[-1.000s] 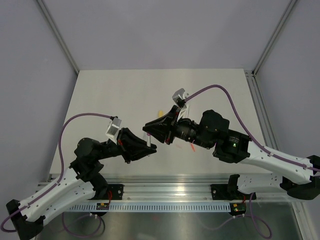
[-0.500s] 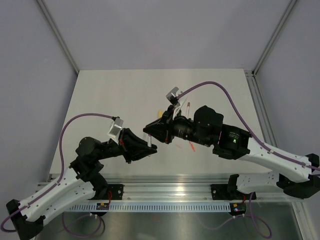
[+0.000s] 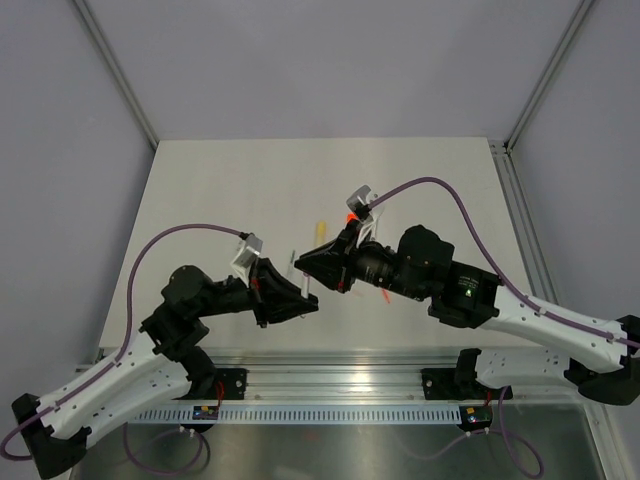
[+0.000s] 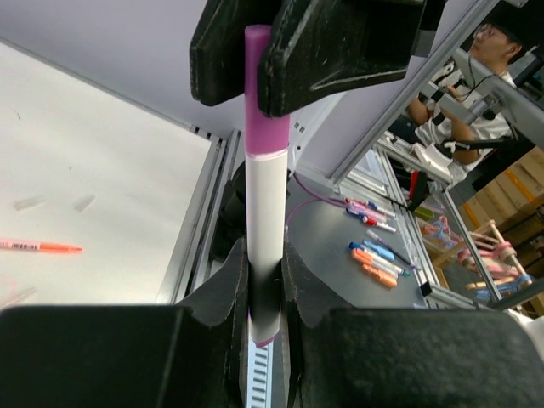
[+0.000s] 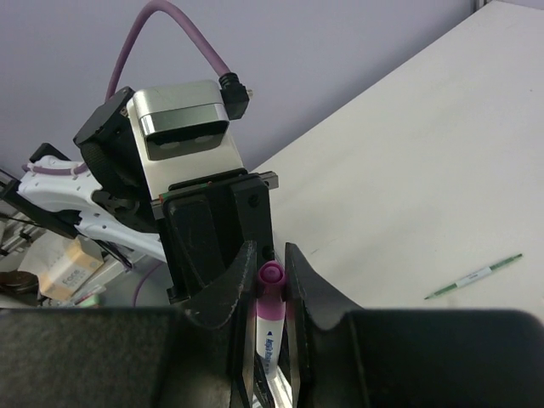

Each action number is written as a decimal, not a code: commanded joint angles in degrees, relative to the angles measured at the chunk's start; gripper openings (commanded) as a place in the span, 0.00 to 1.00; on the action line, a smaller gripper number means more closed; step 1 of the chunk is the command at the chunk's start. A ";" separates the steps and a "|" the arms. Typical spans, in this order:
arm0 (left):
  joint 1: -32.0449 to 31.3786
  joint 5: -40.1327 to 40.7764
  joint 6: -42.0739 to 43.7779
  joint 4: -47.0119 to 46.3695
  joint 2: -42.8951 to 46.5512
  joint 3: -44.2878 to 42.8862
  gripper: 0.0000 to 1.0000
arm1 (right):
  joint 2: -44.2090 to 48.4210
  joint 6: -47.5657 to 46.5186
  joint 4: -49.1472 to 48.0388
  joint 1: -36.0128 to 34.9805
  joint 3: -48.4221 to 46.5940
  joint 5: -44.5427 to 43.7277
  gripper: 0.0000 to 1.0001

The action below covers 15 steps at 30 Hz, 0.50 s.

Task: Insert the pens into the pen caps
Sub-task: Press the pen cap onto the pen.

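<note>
A white pen [image 4: 266, 200] with a magenta cap [image 4: 264, 102] is held in the air between both grippers. My left gripper [image 4: 263, 265] is shut on the pen's white barrel near its lower end. My right gripper [image 5: 272, 255] is shut on the magenta cap [image 5: 272, 276], with the white barrel [image 5: 268, 340] below it. In the top view the two grippers, left [image 3: 298, 297] and right [image 3: 308, 262], meet tip to tip above the table's near middle. A pale yellow highlighter [image 3: 321, 232] lies on the table just behind them.
An orange-red pen [image 4: 38, 246] lies on the table; it shows in the top view [image 3: 384, 296] beside the right arm. A thin green pen [image 5: 474, 276] lies further off. A small orange item [image 3: 350, 217] sits by the right wrist camera. The table's near edge rail [image 3: 330, 385] runs below the grippers.
The left arm has shifted a little to the right. The right wrist has swung and turned slightly. Both grippers stay together at the pen.
</note>
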State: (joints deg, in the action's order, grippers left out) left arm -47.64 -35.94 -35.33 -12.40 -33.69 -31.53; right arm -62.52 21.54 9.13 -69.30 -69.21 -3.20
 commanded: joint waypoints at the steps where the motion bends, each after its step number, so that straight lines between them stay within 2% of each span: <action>1: 0.09 1.49 2.80 -5.20 0.03 -8.18 0.00 | -0.15 2.19 2.12 -0.66 5.66 8.47 0.00; 6: 0.18 1.57 5.26 -0.97 -0.85 -11.44 0.00 | 2.75 5.16 3.36 -0.93 9.87 11.11 0.00; 8: 0.18 1.75 5.89 0.36 -0.94 -12.94 0.00 | 1.01 7.45 2.13 -2.93 13.64 11.11 0.00; 11: 0.18 2.19 6.68 1.59 -0.67 -13.12 0.00 | 2.12 6.85 7.04 -5.76 12.26 4.29 0.00; 14: 0.26 2.55 6.24 0.98 -1.11 -13.81 0.00 | 4.87 9.56 1.54 -7.24 16.97 2.77 0.00; 15: 0.53 2.28 6.76 2.20 -1.29 -14.34 0.00 | 3.47 11.84 1.16 -11.43 18.22 0.33 0.00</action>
State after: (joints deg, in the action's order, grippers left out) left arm -48.38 -40.49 -29.87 2.81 -35.11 -38.65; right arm -56.34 28.10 -0.97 -72.73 -57.67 -6.02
